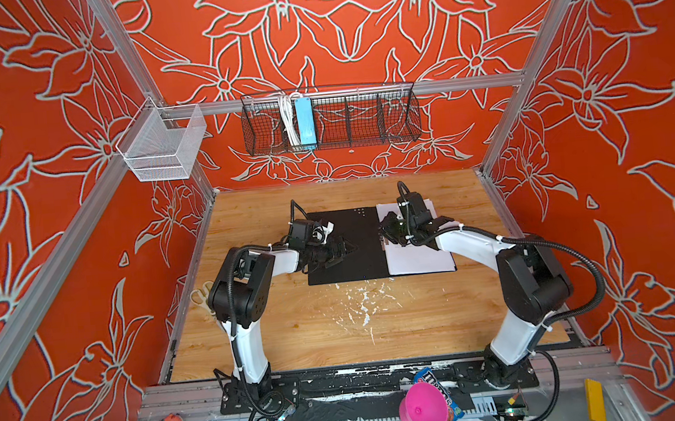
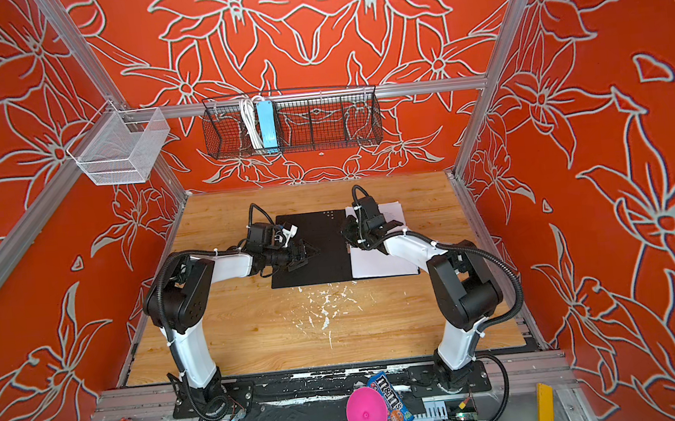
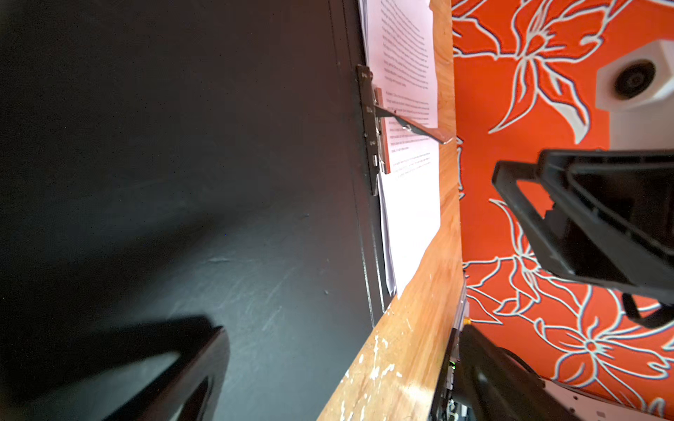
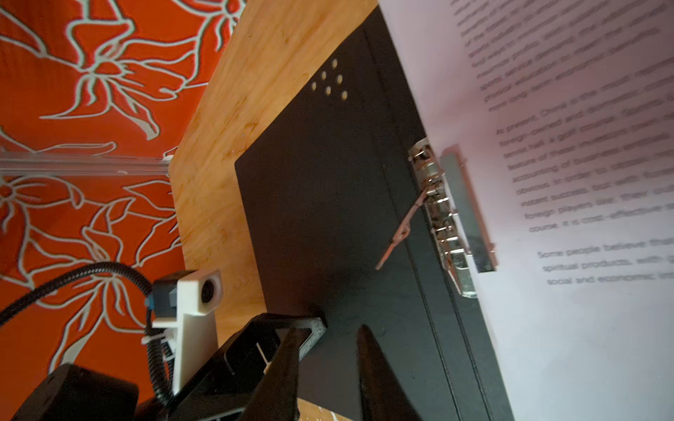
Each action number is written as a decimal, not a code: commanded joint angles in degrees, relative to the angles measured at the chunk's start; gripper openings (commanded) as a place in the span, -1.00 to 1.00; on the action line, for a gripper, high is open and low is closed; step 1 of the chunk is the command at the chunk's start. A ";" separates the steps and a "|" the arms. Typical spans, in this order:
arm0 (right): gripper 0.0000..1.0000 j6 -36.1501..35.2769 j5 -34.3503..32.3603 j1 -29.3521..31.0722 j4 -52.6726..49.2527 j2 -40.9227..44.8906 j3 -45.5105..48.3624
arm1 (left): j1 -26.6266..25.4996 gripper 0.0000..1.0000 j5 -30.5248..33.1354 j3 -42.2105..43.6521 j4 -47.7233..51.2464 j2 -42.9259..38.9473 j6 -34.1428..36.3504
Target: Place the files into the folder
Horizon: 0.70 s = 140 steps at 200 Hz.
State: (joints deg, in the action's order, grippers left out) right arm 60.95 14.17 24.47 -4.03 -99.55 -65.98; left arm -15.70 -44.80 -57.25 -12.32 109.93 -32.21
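Observation:
The folder (image 1: 347,244) lies open and flat on the wooden table, black inside up, in both top views (image 2: 326,241). The files (image 1: 419,258), white printed sheets, rest stacked on its right half (image 2: 378,264). The metal spine clip (image 4: 441,215) sits at their edge with its lever (image 4: 401,226) raised. My left gripper (image 1: 342,255) is open over the bare left cover (image 3: 182,145), holding nothing. My right gripper (image 1: 388,232) hovers by the spine near the clip. Its jaws (image 4: 328,333) stand narrowly apart with nothing between them, and the lever is ahead of the tips.
Scissors (image 1: 201,294) lie at the table's left edge. White paint flecks (image 1: 360,301) mark the wood in front of the folder. On the back wall hang a black wire basket (image 1: 362,126) with a light-blue power strip (image 1: 305,124) and a white mesh basket (image 1: 163,147). A pink funnel (image 1: 424,406) sits in front.

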 commanded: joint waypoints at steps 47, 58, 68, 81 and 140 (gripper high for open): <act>-0.46 0.74 -4.98 0.03 -7.52 -4.44 -6.29 | -0.20 0.95 3.84 0.04 4.59 -2.45 3.95; -0.47 0.71 -5.27 0.05 -7.98 -5.01 -6.87 | -0.20 0.95 3.71 0.06 4.50 -2.42 3.91; -0.50 1.01 -5.60 0.04 -8.18 -5.28 -6.98 | -0.21 0.95 3.58 0.13 4.34 -2.42 3.83; -0.55 1.23 -5.97 0.05 -8.26 -5.61 -6.95 | -0.20 0.95 2.95 0.21 3.70 -2.38 3.67; -0.56 1.92 -5.19 0.00 -8.02 -7.77 -7.95 | -0.20 0.95 2.22 0.39 2.85 -2.19 3.39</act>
State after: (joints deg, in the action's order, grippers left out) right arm 61.30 10.17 24.43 -10.76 -106.04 -71.64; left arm -15.75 -42.13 -57.25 -9.50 108.88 -29.39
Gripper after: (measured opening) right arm 0.224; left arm 0.975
